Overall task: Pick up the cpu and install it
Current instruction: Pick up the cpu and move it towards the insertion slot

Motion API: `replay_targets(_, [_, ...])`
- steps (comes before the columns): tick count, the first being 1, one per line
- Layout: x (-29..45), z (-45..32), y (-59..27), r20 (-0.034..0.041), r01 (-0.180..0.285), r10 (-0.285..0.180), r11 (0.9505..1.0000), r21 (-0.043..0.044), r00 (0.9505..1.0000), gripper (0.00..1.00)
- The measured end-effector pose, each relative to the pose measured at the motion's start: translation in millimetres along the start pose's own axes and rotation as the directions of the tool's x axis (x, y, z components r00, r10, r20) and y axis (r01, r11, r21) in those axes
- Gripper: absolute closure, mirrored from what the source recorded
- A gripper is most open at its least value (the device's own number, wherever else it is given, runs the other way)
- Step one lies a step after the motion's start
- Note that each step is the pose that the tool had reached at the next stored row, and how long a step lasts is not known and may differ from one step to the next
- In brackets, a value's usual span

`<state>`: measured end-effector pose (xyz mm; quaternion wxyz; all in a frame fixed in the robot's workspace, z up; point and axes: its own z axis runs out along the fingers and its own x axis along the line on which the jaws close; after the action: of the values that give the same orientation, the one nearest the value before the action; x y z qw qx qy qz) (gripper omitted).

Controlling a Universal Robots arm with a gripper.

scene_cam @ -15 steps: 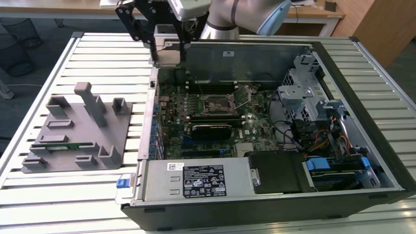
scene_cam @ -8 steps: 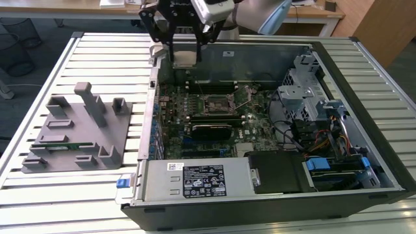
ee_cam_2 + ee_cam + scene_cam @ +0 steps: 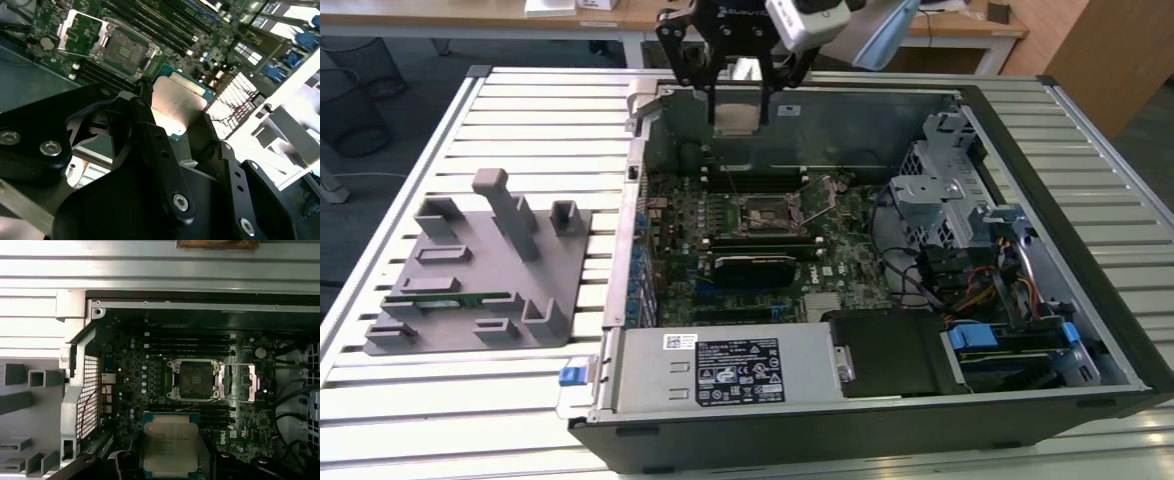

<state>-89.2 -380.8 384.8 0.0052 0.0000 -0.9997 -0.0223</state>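
— Starting at the exterior view's left: what lies there?

— A grey moulded fixture sits on the slatted table, with a green memory stick lying in one of its slots. Just beside it, further right, is the open computer case.

— And the gripper?

— The gripper hangs over the far wall of the case, left of the middle. Its two black fingers are closed in on the cpu and pinch it by opposite edges. In both wrist views the silver top faces the camera, and.

— So the chip is in the air?

— Yes, held clear of the motherboard and touching nothing but the fingers.

— Where is the socket?

— The socket is in the middle of the board, well apart from the chip. In the first wrist view its bare square bed shows, and the metal cover plate is swung out to one side.

— Further right?

— A grey metal drive cage, then a bundle of coloured cables and blue clips near the case's right wall.
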Motion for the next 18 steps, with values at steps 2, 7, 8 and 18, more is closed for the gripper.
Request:
replay_targets(2, [-8.1,1.1,3.2,0.0,0.0,0.0,1.0,0.0,1.0,0.47])
replay_targets(7, [-23.9,2.4,11.1,0.0001,0.0,0.0,1.0,-0.0001,1.0,0.47])
replay_targets(8, [-25.9,2.6,12.8,0.0,0.0,0.0,1.0,0.0,1.0,0.47])
replay_targets(18, [-51.1,4.4,17.2,0.0,0.0,0.0,1.0,0.0,1.0,0.47])
